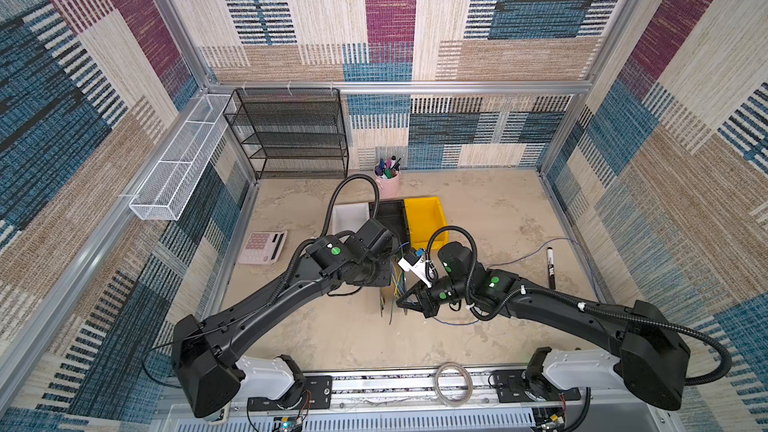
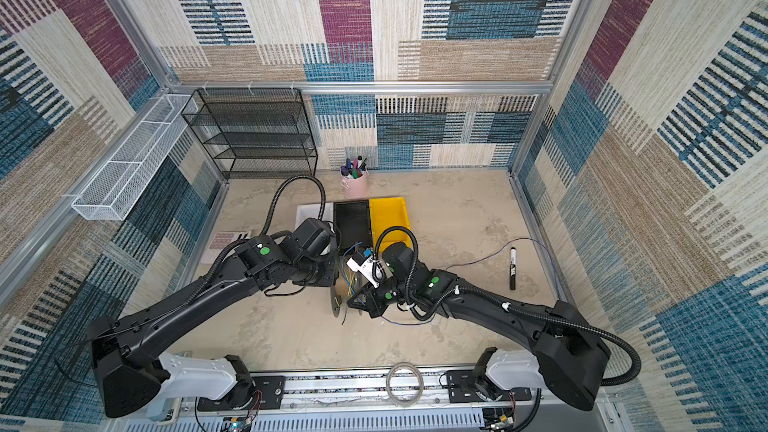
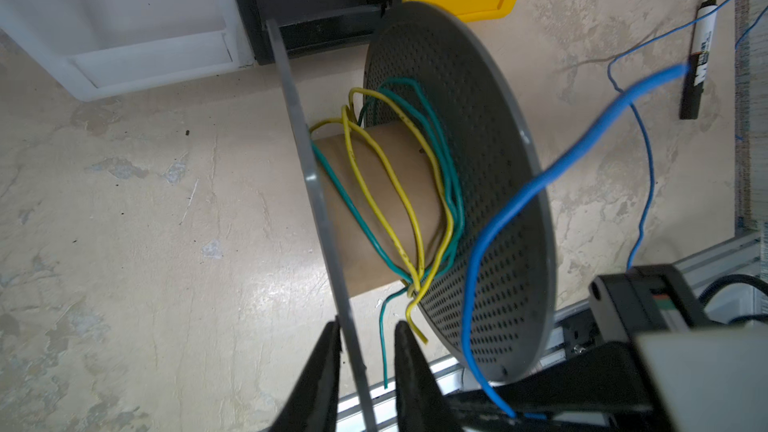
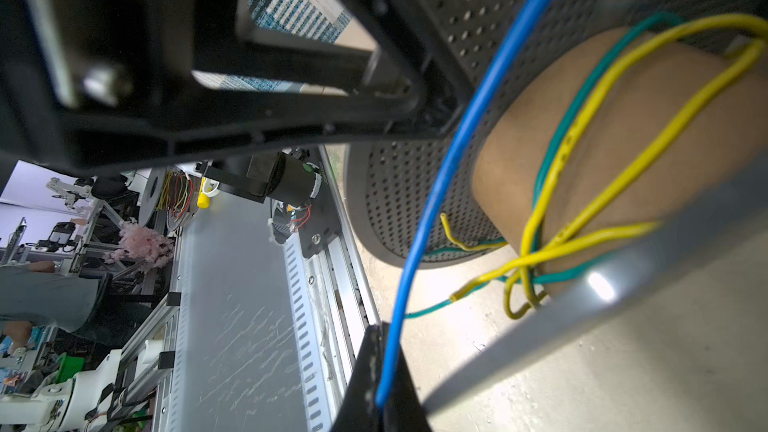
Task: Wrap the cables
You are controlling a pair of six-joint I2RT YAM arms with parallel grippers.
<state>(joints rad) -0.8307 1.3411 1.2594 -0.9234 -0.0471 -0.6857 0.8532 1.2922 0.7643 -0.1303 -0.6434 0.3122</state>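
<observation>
Spool [image 3: 415,151] stands on edge on counter [image 1: 353,338], left jaws apart astride its solid flange, I judge to steady it, while right jaws, clamped on blue cable [image 4: 459,139], hold it across the perforated flange for winding.

Thin blue cable [image 3: 544,176] arcs loosely, apparently unwrapped.

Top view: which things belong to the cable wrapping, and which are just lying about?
In the job: spool; blue cable, pinched by the right hand; yellow and green cables on the spool's core; left hand astride a spool flange.
Lying about: marker, calculator, pen cup, white bin, black bin, yellow bin, mesh shelf, wire basket, tubing ring.
</observation>
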